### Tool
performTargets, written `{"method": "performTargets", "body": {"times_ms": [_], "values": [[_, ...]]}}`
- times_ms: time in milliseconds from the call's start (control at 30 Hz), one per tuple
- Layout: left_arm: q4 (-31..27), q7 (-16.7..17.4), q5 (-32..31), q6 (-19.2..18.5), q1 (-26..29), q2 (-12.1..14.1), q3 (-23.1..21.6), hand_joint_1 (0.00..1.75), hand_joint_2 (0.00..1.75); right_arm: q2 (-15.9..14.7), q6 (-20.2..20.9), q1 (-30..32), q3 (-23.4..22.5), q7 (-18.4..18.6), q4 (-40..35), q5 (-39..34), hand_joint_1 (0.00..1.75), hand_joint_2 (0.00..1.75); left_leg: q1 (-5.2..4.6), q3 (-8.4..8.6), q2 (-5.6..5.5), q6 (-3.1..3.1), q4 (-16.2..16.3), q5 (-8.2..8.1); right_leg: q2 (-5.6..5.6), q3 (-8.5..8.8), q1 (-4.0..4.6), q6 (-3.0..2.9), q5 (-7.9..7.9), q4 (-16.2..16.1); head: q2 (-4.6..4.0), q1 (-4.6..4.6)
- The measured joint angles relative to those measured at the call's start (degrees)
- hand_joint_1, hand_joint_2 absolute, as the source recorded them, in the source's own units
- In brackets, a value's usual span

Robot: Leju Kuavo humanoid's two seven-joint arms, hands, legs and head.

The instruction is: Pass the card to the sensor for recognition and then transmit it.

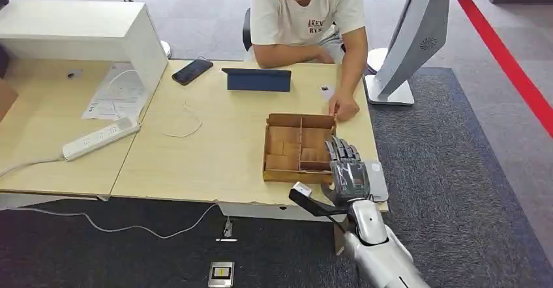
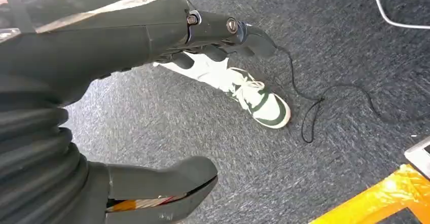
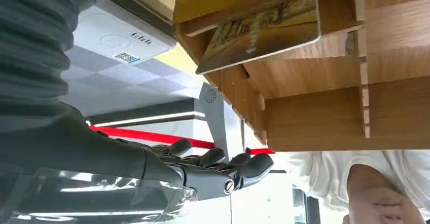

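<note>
Right hand (image 1: pixel 347 174) of mine was spread with nothing in it, at the wooden box's (image 1: pixel 282 164) four o'clock corner, near the card (image 3: pixel 263 31).

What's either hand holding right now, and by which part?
Nothing. The right hand hangs open over the box, short of the card in it. The left hand hangs open over the carpet.

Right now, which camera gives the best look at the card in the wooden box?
The right wrist view: the card leans tilted in a compartment of the wooden box, its printed face plain. The head view shows the box from above, the card too small to pick out. The left wrist view looks at carpet.
</note>
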Motion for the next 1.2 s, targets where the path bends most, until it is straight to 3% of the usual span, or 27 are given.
{"method": "performTargets", "body": {"times_ms": [433, 767, 1200], "values": [[0.0, -0.2, 0.9, 0.2, 0.0, 0.0, 0.0, 0.0, 1.75, -0.9, 0.0, -0.3, 0.0, -0.2, 1.4, -0.4, 0.0, 1.75, 0.0, 0.0, 0.0, 0.0, 0.0, 0.0, 0.0, 0.0, 0.0, 0.0, 0.0, 0.0, 0.0, 0.02], [0.0, -0.1, 0.7, 0.4, 0.0, -0.7, 0.0, 0.0, 1.75, -0.7, 0.6, -0.3, 0.0, -3.6, 1.4, -1.6, 0.0, 1.75, 0.0, 0.0, 0.0, 0.0, 0.0, 0.0, 0.0, 0.0, 0.0, 0.0, 0.0, 0.0, 0.0, 0.0], [0.0, -1.8, -0.5, -0.8, 0.0, 0.2, -0.4, 0.0, 1.75, -0.4, 0.7, -0.3, 0.1, -3.1, 1.4, -2.0, 0.0, 1.75, 0.0, 0.0, 0.0, 0.0, 0.0, 0.0, 0.0, 0.0, 0.0, 0.0, 0.0, 0.0, 0.0, 0.02]]}}
